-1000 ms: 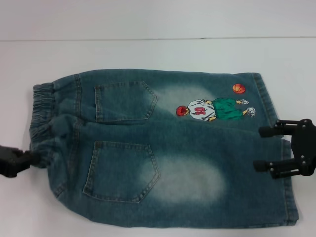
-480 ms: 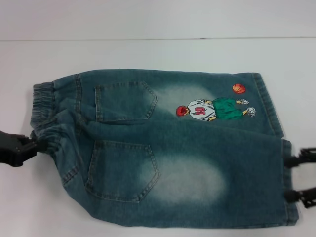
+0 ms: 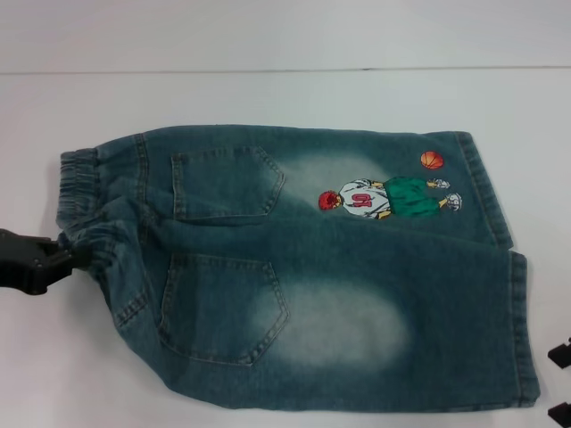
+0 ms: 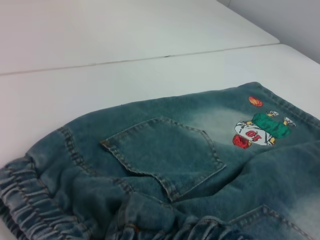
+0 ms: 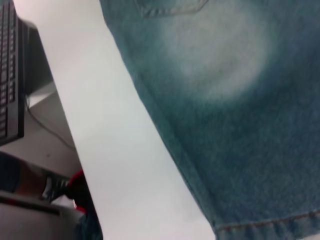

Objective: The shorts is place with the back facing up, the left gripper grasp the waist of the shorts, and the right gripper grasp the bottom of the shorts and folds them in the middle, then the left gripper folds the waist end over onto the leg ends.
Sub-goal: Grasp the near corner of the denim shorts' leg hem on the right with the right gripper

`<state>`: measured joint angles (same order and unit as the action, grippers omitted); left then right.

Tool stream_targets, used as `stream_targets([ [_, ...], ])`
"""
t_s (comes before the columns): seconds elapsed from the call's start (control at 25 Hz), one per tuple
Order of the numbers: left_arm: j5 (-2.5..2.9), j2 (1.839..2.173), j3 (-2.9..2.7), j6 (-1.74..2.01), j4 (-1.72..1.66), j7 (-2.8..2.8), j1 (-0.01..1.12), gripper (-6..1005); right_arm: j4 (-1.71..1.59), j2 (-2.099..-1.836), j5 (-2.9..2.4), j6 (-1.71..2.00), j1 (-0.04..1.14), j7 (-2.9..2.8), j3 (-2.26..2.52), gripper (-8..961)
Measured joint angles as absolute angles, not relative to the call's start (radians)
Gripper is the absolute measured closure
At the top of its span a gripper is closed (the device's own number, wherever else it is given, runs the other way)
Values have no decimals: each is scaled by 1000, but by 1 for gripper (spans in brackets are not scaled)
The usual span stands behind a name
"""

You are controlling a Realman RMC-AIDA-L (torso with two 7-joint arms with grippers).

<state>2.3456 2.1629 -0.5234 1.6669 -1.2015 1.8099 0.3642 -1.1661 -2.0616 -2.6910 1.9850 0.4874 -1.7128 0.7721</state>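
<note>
The denim shorts (image 3: 357, 267) lie flat on the white table (image 3: 268, 98), back pockets up. The ruffled waist (image 3: 76, 192) is at the left and the leg hems, the bottom of the shorts (image 3: 522, 330), at the right. My left gripper (image 3: 70, 258) is shut on the near part of the waist, which is bunched and drawn inward. My right gripper (image 3: 560, 383) stands open at the near right corner, just off the hem, holding nothing. The left wrist view shows the waist (image 4: 30, 210) close up and the embroidered player (image 4: 260, 131) farther off.
In the right wrist view the table's near edge (image 5: 75, 140) runs close beside the shorts' side seam (image 5: 165, 135). A black keyboard (image 5: 10, 75) sits below, beyond that edge. Bare white table surrounds the shorts at the far side.
My right gripper has drawn away from the leg hem toward the near right corner, nearly out of the head view. My left gripper has pulled the near waist part a little further inward, bunching it more.
</note>
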Motion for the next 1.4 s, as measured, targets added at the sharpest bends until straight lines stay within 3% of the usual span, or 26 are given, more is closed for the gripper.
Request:
stream_targets([
  [0.52,2345,2164,-534,1672,-1195,1808,366,930,-1076,-2083,-2759,1938,530,-1756,878,53],
  [1.32,2345,2164,-538,1666,-1195,1805,358,930,-1028,-2090,-2691,1890,530,-1710,890,81],
  [1.4,2345,2164,-538,1665,-1193,1804,358,930,-1049,-2091,-2686,1889,518,-1708,897,159],
])
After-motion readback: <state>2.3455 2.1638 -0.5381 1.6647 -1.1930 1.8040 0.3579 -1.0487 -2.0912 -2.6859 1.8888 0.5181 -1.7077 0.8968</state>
